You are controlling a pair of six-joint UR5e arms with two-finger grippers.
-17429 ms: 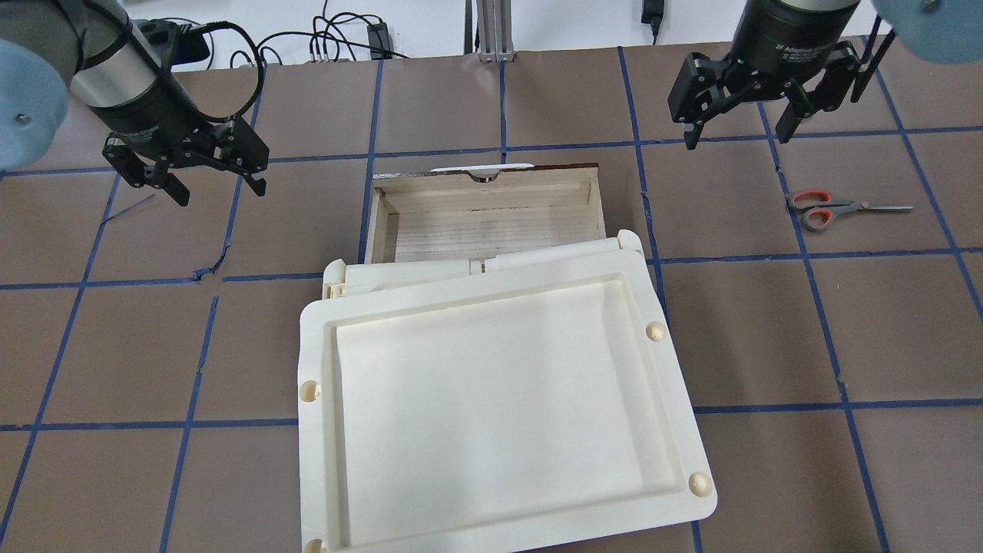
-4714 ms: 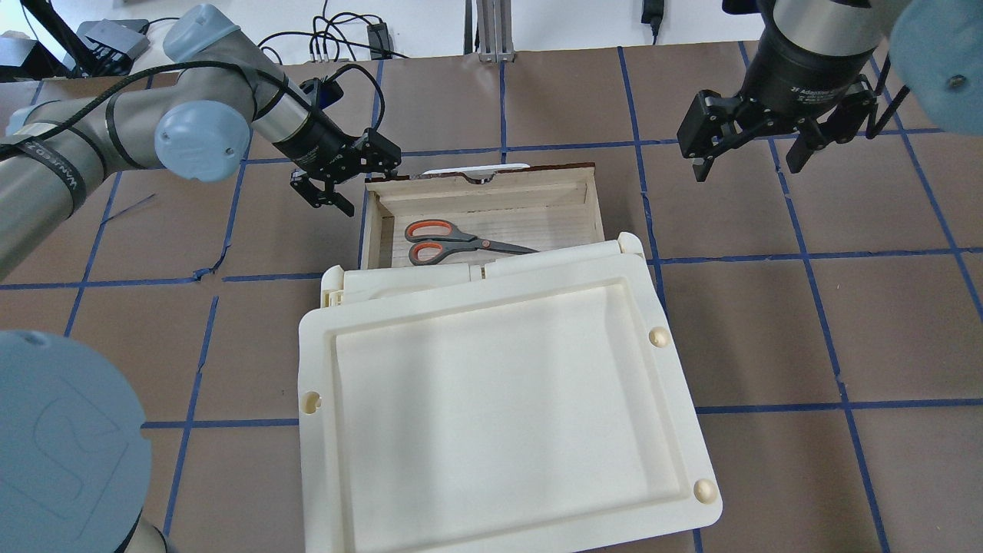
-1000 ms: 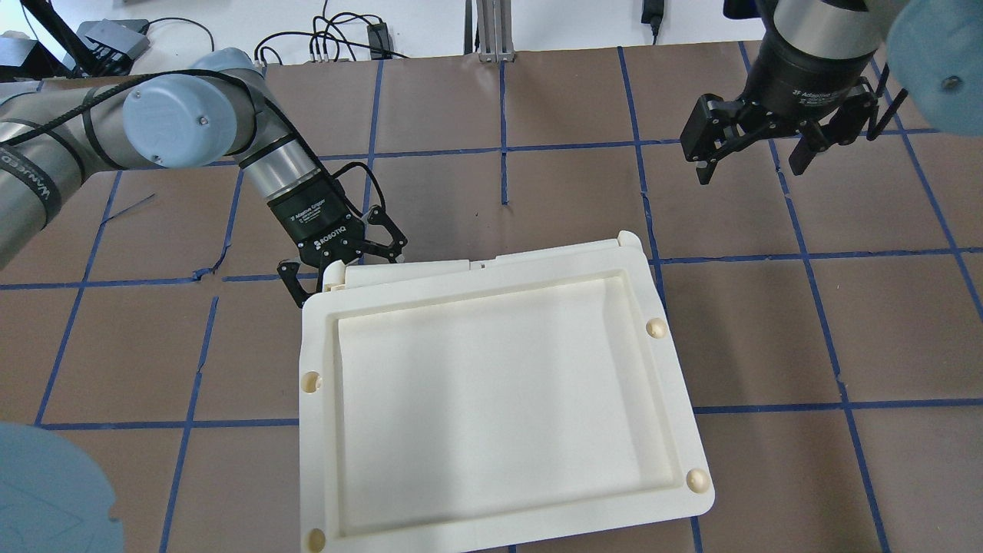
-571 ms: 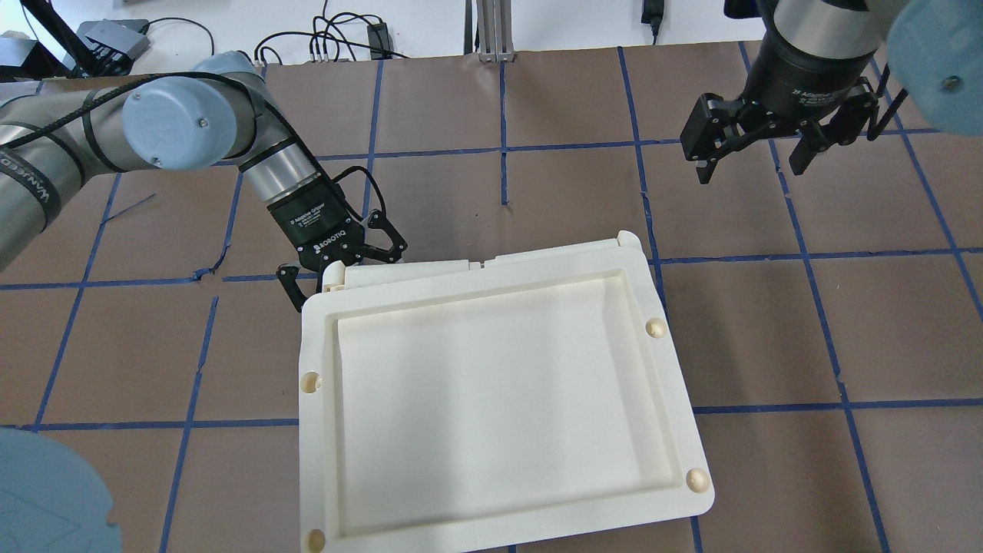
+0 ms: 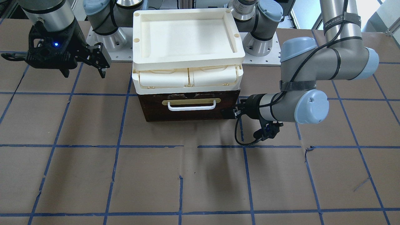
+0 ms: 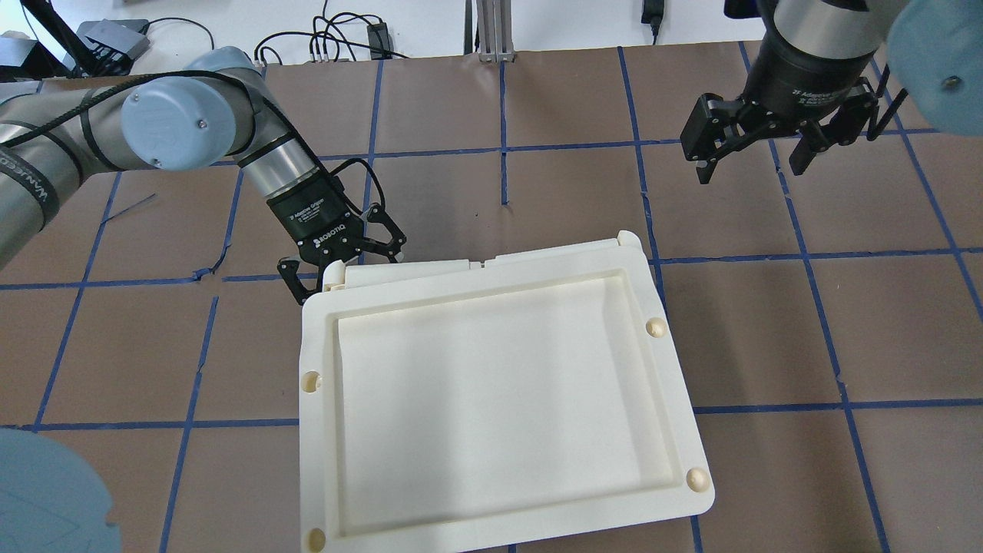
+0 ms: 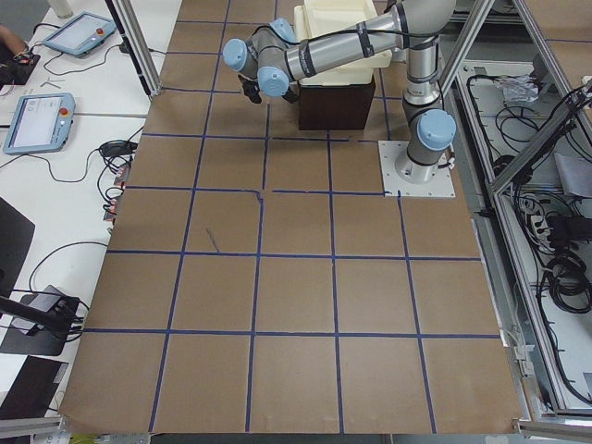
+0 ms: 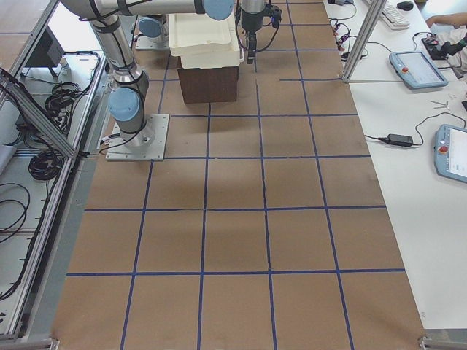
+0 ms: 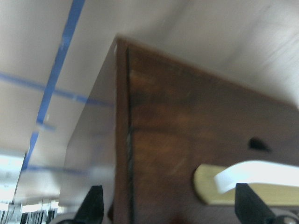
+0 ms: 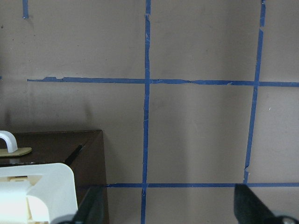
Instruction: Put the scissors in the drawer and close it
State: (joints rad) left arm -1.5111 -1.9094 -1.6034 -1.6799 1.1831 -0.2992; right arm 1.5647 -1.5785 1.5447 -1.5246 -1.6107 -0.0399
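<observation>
The drawer (image 5: pixel 187 107) is shut under the cream box, showing its dark brown front, brass plate and white wire handle (image 5: pixel 191 107). The scissors are hidden. My left gripper (image 6: pixel 345 267) is open and empty. It sits low at the drawer's front corner, also seen in the front view (image 5: pixel 229 112). In the left wrist view the drawer front (image 9: pixel 187 140) fills the space between the fingertips (image 9: pixel 93 203). My right gripper (image 6: pixel 749 157) is open and empty. It hangs above the table to the right of the box.
The cream plastic tray-topped box (image 6: pixel 491 399) sits on top of the drawer's housing and hides it from above. Brown table paper with blue tape lines (image 6: pixel 806 307) lies all around. Cables lie at the table's far edge (image 6: pixel 338 38).
The scissors went from the table at the right into the open drawer, and the drawer has been pushed shut. In the last second my left gripper moved; the right has not moved.
</observation>
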